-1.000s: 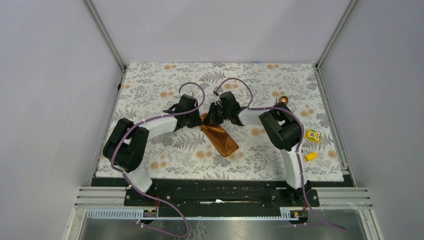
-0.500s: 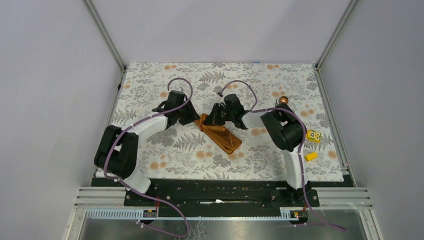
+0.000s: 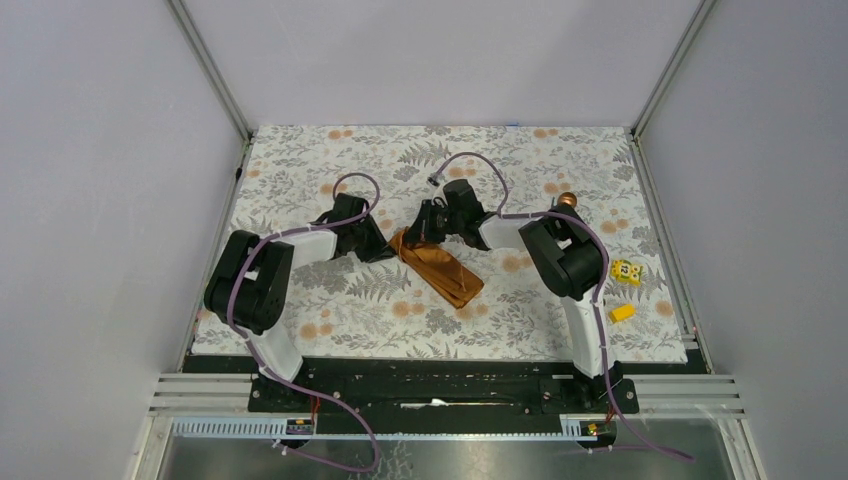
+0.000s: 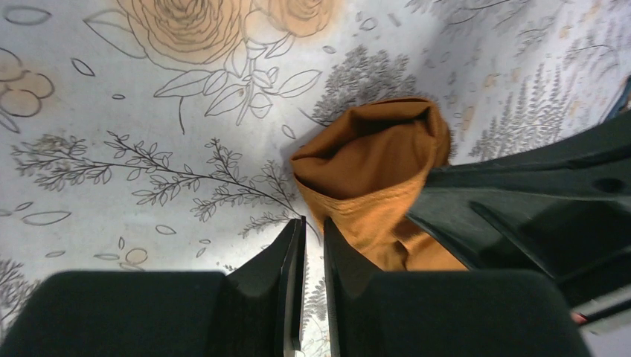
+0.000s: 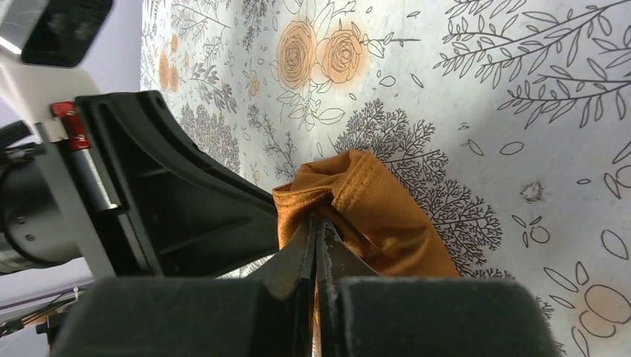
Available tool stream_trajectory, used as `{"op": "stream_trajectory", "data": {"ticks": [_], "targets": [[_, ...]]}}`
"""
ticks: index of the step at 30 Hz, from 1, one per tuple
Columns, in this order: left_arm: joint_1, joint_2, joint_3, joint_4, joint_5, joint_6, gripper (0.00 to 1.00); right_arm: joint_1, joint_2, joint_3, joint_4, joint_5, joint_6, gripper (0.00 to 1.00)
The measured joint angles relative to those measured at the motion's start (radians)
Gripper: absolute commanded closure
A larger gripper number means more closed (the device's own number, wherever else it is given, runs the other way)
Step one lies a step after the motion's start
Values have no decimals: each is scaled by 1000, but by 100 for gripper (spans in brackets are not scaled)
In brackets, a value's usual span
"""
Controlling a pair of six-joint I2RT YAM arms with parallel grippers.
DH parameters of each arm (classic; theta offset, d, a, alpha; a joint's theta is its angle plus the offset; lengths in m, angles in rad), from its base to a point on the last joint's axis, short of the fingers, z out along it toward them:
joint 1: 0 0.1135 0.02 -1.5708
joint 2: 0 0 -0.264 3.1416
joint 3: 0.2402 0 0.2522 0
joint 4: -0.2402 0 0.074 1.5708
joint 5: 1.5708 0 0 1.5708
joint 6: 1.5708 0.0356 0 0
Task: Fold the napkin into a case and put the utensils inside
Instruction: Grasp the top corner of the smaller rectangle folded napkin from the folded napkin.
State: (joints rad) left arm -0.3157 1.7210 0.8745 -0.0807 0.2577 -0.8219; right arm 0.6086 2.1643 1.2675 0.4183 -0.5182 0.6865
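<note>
The napkin (image 3: 440, 270) lies as a long narrow orange-brown case, slanting across the middle of the floral cloth. Its far end (image 4: 372, 149) is lifted and gapes open. My right gripper (image 3: 418, 236) (image 5: 318, 219) is shut on the upper edge of that mouth. My left gripper (image 3: 388, 246) (image 4: 313, 223) sits just left of the mouth. Its jaws stand a narrow slit apart with only tablecloth showing between them, and one finger rests against the cloth. Of the utensils I see only a small copper bowl (image 3: 567, 199) behind the right arm's elbow.
Two yellow blocks (image 3: 625, 270) (image 3: 622, 313) lie at the right, near the right arm. The floral tablecloth (image 3: 320, 160) covers the table between grey walls. Both arms crowd the middle, wrists almost touching over the case's far end.
The left arm swung out to the left and came back low beside the case's mouth. The far end of the case still stands raised and open.
</note>
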Motion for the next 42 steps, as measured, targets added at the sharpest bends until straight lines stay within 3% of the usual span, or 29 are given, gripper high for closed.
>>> {"op": "stream_trajectory", "data": {"ticks": [2,5,8,13,20,27,31,34,42], "targets": [[-2,17,-1,16,15,-12,83,0,0,-1,-3,0,3,99],[-2,17,-5,33,15,-16,83,0,-8,-13,-21,3,-10,84],[-2,17,-18,51,18,-19,83,0,-28,-14,-87,3,-59,81],[-2,11,-34,76,24,-26,76,1,-89,-8,-212,5,-158,69],[-2,6,-36,78,27,-26,74,1,-102,61,-297,8,-266,63],[-2,6,-40,84,31,-26,75,2,-14,148,-331,9,-321,72],[-2,6,-40,83,31,-26,75,6,16,168,-349,11,-346,66],[-2,6,-40,84,32,-26,75,16,21,171,-354,14,-362,67],[-2,6,-40,84,31,-25,76,40,23,175,-359,73,-379,100]]}}
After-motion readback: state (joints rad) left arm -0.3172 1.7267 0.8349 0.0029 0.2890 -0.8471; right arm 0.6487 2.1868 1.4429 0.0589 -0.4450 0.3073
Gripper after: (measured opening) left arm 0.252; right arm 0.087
